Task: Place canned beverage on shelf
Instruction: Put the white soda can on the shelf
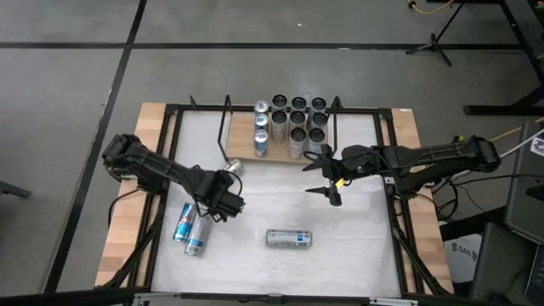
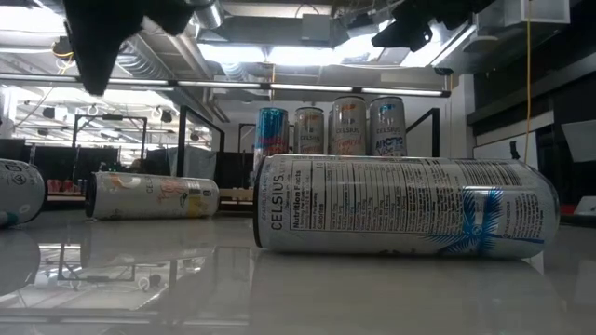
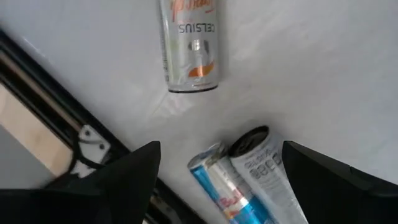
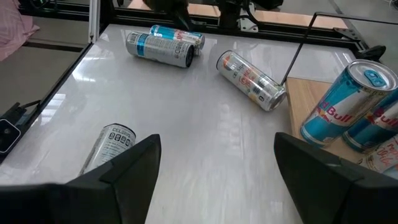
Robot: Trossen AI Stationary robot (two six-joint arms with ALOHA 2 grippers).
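Shiny metal cans, wooden shelf

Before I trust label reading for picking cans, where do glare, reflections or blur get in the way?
Low view: ceiling lights blow out the background and the glossy table mirrors them; the nearest lying can stays readable. Left wrist view: the paired cans look soft. High view: labels too small to read. Right wrist view: light sheen on the table only.
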